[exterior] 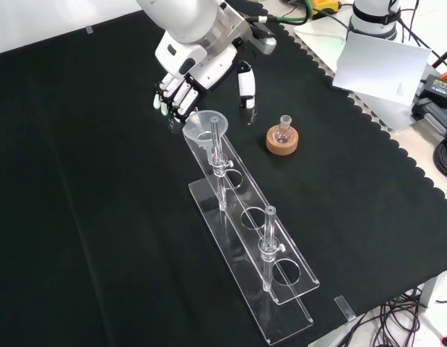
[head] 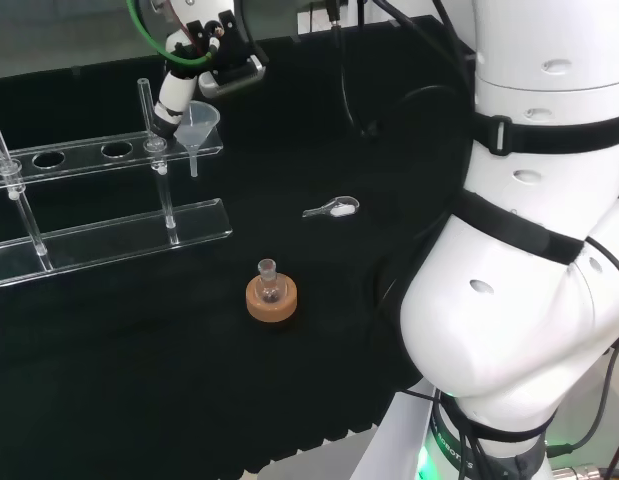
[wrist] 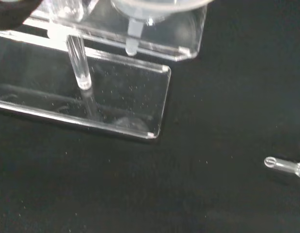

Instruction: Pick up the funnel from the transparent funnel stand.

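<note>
Sitting in the end hole of the transparent funnel stand [exterior: 246, 217], the funnel [exterior: 203, 124] has its stem hanging through the upper shelf. The hand [exterior: 181, 88] hovers just behind it in the front view, fingers [exterior: 167, 99] curled close beside the rim and thumb [exterior: 246, 85] held apart, clasping nothing. A small flask [head: 268, 279] stands in a cork ring [head: 272, 301] near the stand's right in that view.

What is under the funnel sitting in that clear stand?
The funnel stem hangs through the stand's top shelf; below it lies the clear base plate. The shelf hole it sits in is covered.
</note>
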